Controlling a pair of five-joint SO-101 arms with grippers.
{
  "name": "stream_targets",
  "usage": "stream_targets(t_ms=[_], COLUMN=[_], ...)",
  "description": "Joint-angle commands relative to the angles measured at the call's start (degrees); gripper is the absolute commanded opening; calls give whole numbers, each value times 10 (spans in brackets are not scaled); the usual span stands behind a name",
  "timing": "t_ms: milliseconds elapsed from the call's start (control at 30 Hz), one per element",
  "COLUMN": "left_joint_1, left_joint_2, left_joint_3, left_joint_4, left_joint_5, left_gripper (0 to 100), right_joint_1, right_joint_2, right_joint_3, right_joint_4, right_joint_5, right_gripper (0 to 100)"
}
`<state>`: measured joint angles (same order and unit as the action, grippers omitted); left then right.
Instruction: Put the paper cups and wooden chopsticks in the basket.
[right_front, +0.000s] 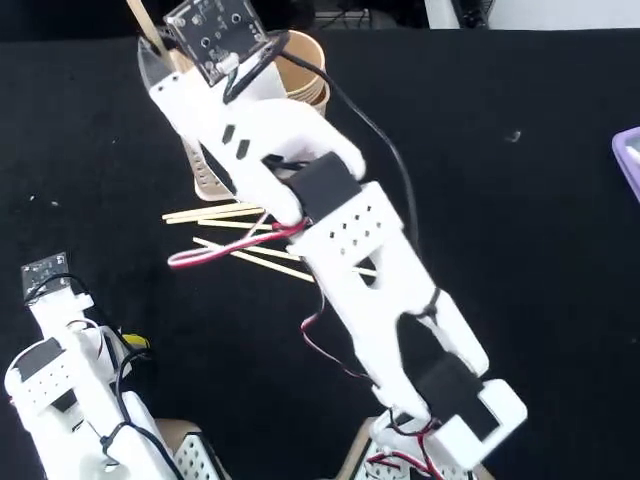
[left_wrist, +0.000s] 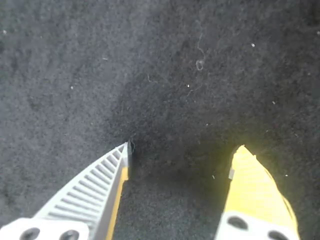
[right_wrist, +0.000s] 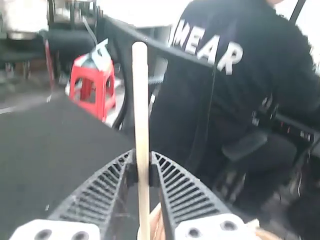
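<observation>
Near the far edge of the table, we see the right gripper clamped on one wooden chopstick, which sticks out past its fingertips, close to the stacked paper cups. More chopsticks lie loose toward the table's middle, partly under that arm. At the near left corner, the left gripper rests on bare table, jaws wide, holding nothing.

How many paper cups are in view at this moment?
At least 2. The paper cups are stacked together at the far side of the table. Others may be nested or hidden.
</observation>
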<state>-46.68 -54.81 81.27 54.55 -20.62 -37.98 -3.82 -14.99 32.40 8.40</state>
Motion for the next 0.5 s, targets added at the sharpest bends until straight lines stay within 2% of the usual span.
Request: stream_targets(t_ms=[0, 200, 467], left_joint_1=[-5, -5, -4], left_joint_2=[-4, -4, -4], left_joint_3=[1, 1, 1], left_joint_4=[-7, -7, -7], left_joint_5=[1, 1, 1], left_gripper=[321, 321, 321], right_joint_1=[6, 21, 55], right_joint_2=[1, 17, 47], right_joint_3=[-29, -29, -4], right_joint_4=[-61, -116, -124], right_joint_5=[-5, -8, -9], right_gripper=[11, 11, 11])
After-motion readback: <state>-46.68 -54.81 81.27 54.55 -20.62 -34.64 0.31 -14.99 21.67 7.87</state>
